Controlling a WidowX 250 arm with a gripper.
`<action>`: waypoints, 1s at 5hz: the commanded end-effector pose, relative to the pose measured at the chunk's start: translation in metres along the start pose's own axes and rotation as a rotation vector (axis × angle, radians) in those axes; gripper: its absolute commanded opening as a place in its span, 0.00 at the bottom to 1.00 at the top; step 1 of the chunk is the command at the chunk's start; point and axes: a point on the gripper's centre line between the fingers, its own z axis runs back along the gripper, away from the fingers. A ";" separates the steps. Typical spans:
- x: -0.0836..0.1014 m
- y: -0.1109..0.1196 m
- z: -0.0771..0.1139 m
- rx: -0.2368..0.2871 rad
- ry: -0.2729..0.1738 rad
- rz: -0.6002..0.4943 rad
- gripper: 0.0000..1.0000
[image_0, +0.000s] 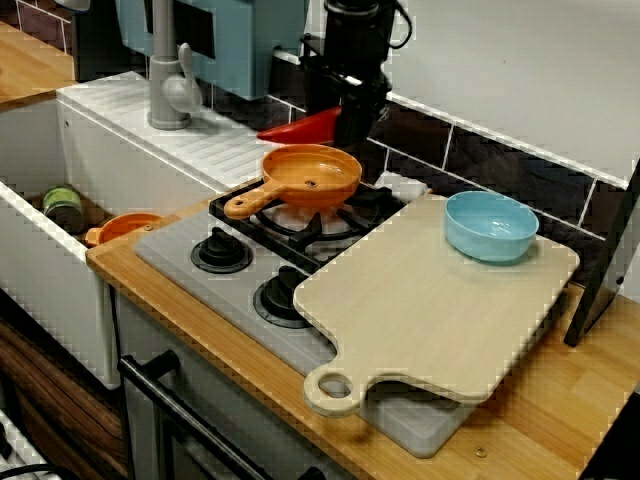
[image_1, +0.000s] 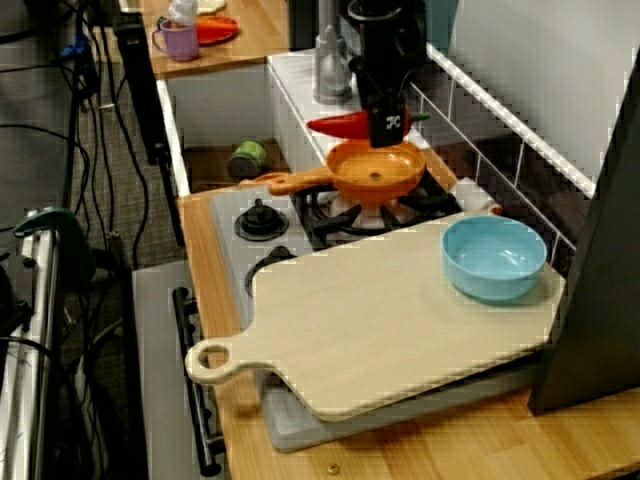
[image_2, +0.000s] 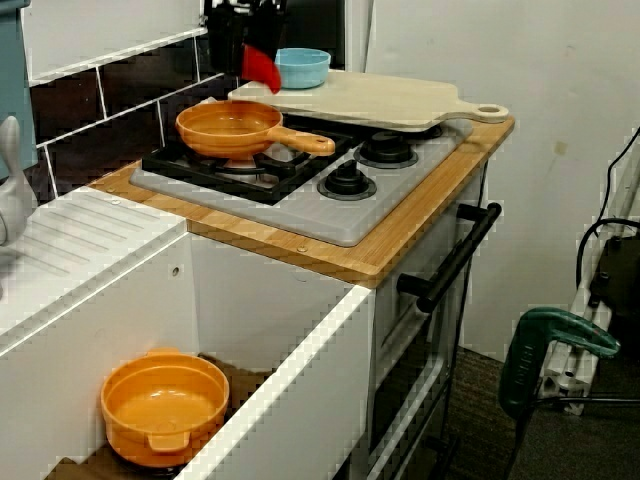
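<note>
Nearest to the camera, in the view from the counter's front, the wooden cutting board (image_0: 440, 310) is lying across one end of the grey stove (image_0: 180, 255), with its round handle pointing toward us. We are seeing the black gripper (image_0: 350, 125) hanging over the back part of the stove. Its jaws are clamping a red pepper (image_0: 300, 128). In the view from the board end, the red body is sticking out on one side of the jaws and the green stem on the other side. The pepper is lying almost level in the air and is touching nothing else.

Directly under the jaws, the orange pan (image_0: 310, 175) is sitting on a burner, with its handle pointing away from the jaws toward the front knobs (image_0: 221, 250). The pepper is hanging clear above the pan's rim.

Well to one side of the jaws, a light blue bowl (image_0: 490, 225) is standing upright on the far corner of the board. On the opposite side of the jaws and lower down, the white sink (image_0: 40, 270) is holding an orange bowl (image_2: 165, 405) and a green can (image_0: 62, 205).
</note>
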 end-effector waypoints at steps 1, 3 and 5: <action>-0.013 0.020 0.000 0.048 -0.020 0.010 0.00; -0.016 0.019 0.002 0.030 -0.026 0.044 1.00; -0.008 0.015 0.008 -0.034 -0.006 0.066 1.00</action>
